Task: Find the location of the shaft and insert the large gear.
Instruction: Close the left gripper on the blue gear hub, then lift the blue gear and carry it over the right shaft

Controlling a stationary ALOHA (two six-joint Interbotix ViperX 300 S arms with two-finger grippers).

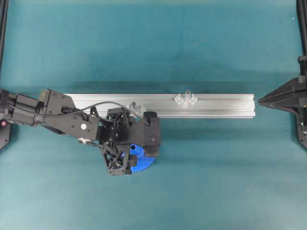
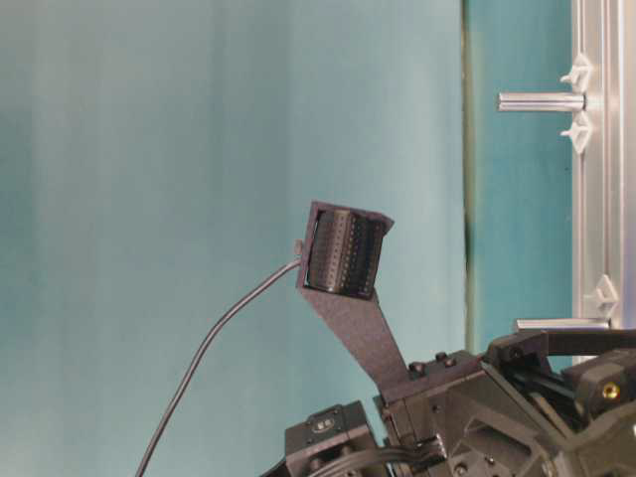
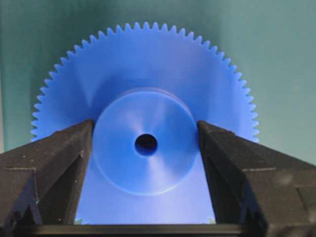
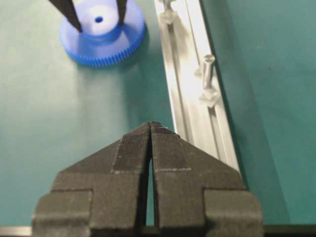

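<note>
The large gear (image 3: 143, 74), a bright blue toothed disc, lies flat on the teal mat in front of the rail. My left gripper (image 3: 145, 129) points down over it, one finger (image 3: 59, 158) on each side of the raised hub (image 3: 123, 163), and both touch it. In the overhead view the gear (image 1: 144, 166) peeks out from under this gripper. The shaft (image 1: 186, 97) stands on the aluminium rail (image 1: 220, 108) between two clear brackets; it also shows in the right wrist view as shaft (image 4: 207, 69). My right gripper (image 4: 150, 126) is shut and empty, hovering off the rail's right end.
A second clear peg with brackets (image 1: 137, 107) stands on the rail beside my left wrist, partly hidden by it. The left arm's camera mount (image 2: 343, 253) and cable (image 2: 219, 338) rise in the table-level view. Black frame posts (image 1: 302, 28) line the sides.
</note>
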